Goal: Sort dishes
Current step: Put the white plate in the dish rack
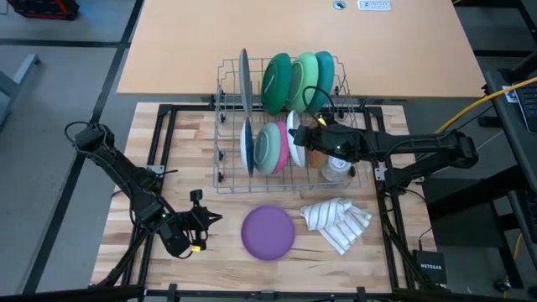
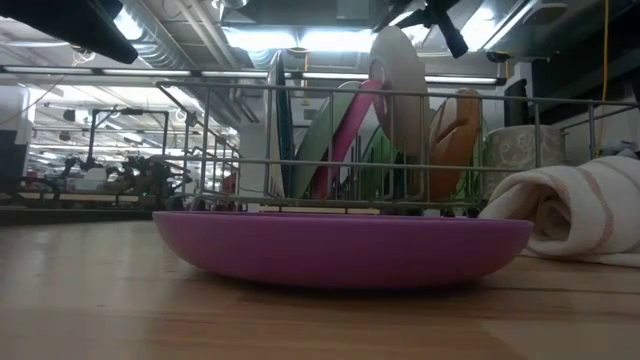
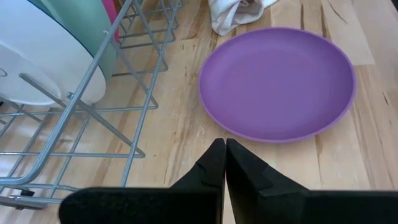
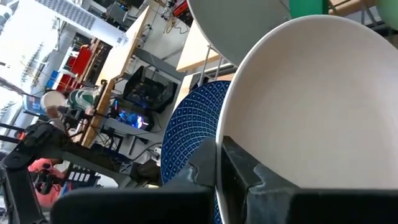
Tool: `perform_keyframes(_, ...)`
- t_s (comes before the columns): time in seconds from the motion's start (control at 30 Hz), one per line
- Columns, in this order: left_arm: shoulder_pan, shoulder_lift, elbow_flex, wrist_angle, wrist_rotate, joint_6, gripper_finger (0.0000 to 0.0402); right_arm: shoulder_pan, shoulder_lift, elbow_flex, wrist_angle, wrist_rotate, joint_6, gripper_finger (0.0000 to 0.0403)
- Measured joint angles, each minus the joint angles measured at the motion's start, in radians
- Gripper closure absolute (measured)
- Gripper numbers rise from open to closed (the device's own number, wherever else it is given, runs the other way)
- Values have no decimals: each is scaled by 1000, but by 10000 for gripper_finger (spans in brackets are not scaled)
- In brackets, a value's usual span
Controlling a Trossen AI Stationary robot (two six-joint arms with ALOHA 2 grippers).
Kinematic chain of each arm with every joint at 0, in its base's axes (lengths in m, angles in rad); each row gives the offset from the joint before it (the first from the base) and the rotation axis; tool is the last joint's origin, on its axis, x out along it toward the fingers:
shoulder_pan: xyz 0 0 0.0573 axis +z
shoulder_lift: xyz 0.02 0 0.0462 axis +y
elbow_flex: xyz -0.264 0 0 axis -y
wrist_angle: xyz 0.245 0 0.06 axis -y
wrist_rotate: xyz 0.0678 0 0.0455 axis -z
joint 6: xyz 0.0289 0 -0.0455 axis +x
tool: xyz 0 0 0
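Note:
A purple plate point(image 1: 268, 232) point(image 3: 277, 81) lies flat on the wooden table, in front of the wire dish rack point(image 1: 226, 101). Green, teal, grey, blue and pink dishes stand on edge in the rack. My left gripper point(image 1: 211, 220) point(image 3: 224, 146) hovers shut near the table's left front, pointing at the purple plate and touching nothing. My right gripper point(image 1: 295, 134) point(image 4: 219, 168) reaches over the rack's right side, shut on a white plate point(image 4: 311, 93) point(image 2: 398, 100) that stands next to the pink dish point(image 1: 284, 144). My right gripper pinches the white plate's rim point(image 4: 219, 146) between its two fingers, high on the plate. The fingers come from the table's right, slanting slightly down. The plate stands upright on edge inside the rack; whether its lower edge rests on the wires is hidden by other dishes.
A white striped cloth point(image 1: 336, 222) lies crumpled right of the purple plate. A clear glass cup point(image 1: 336, 168) stands at the rack's right front, under my right arm. A blue patterned plate point(image 4: 186, 130) stands farther left than the white one. A larger table point(image 1: 294, 33) lies behind the rack.

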Motion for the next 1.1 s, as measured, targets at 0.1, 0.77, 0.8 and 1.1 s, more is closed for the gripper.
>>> perform_keyframes(0.1,0,0,0,0,0,0,398,0,-1,1,-22,9,20,396)
perform_keyframes(0.77,0,0,0,0,0,0,398,3,-1,0,-318,25,-8,350)
perform_keyframes(0.8,0,0,0,0,0,0,398,2,3,-3,-332,22,-8,350)
perform_keyframes(1.1,0,0,0,0,0,0,398,2,1,-2,-380,-83,-7,327)
